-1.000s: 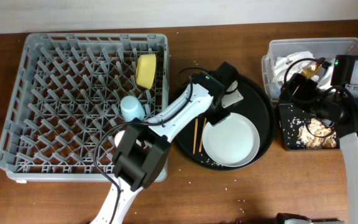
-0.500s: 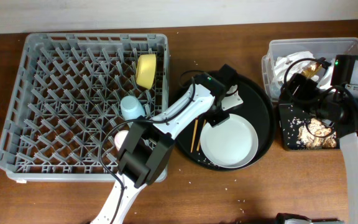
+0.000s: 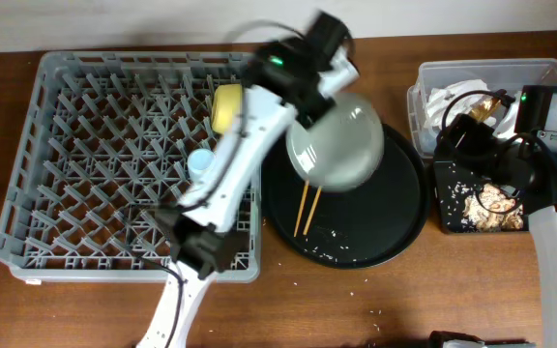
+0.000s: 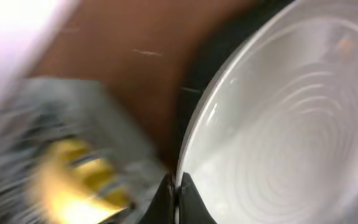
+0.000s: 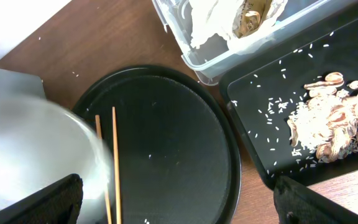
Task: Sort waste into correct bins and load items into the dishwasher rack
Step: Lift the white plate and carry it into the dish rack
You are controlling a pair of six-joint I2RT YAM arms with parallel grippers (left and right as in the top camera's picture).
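Plate: the pale round plate [image 3: 335,147] is up in the air and tilted, over the back left part of the round black tray [image 3: 395,227], close to the grey rack [image 3: 24,174].
Change: half a second ago the plate lay flat on the round tray. Now it is lifted, and the left arm has swung up and back.
Left end effector: the left end effector [image 4: 178,186] pinches the rim of the plate between its two fingers, pressed close together.
Chopsticks: the two chopsticks [image 3: 307,208] lie side by side on the round tray, same spot as before.
Rack: a yellow bowl [image 3: 226,108] and a light blue cup [image 3: 199,161] sit in it.
Right end effector: the right end effector [image 5: 176,186] has its fingers spread wide and holds nothing. It has not moved.
Bins: white paper [image 3: 453,97] is in the clear tub [image 3: 491,66]. Brown food scraps [image 3: 491,203] are in the flat black tray [image 3: 448,193].
Bench: brown wood, with small white crumbs near the round tray.
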